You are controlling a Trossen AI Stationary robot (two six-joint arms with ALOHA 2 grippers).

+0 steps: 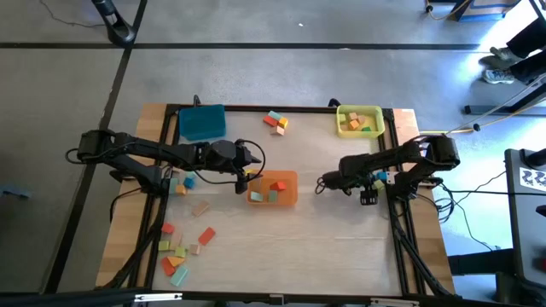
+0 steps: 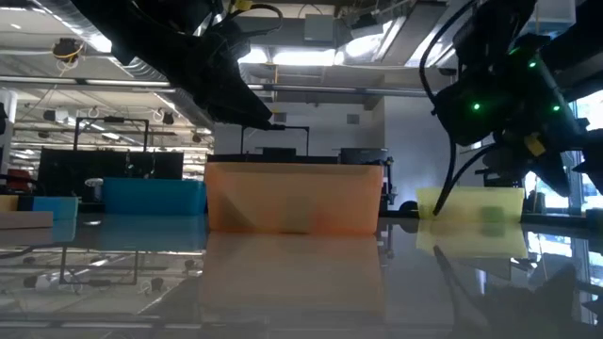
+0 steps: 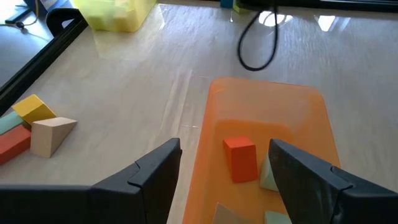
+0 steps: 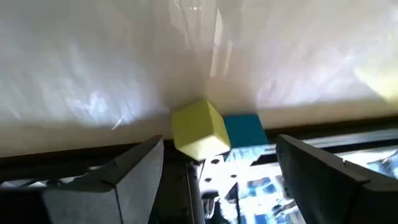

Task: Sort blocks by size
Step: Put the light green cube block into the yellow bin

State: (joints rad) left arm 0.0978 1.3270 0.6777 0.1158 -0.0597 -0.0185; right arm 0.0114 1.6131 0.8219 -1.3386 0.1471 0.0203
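Right gripper [image 4: 214, 171] — fingers spread wide, nothing between them. It sits low at the table's right edge; just ahead of the fingers a yellow block [image 4: 199, 129] and a light blue block [image 4: 244, 131] lie touching each other against the frame rail. By the look of it the open fingers are lined up on this pair, either to take one or having just let go; I cannot tell which.

Left gripper [image 3: 227, 174] — fingers also wide apart, empty, hanging over the near end of the orange tray [image 3: 311, 109]. Directly below and between the fingers a red block [image 3: 240, 158] stands upright in the tray, pale green pieces beside it. The tray probably collects one size class, which would explain the hover.

Off to the side of the left gripper, on bare table: a small cluster — a tan wedge [image 3: 51, 135], a yellow piece [image 3: 33, 107] and others, unsorted.

Farther out: yellow tray [image 1: 359, 120] with several blocks, blue tray [image 1: 202, 123], and a loose scatter of blocks [image 1: 182, 252] near the table's front left corner.
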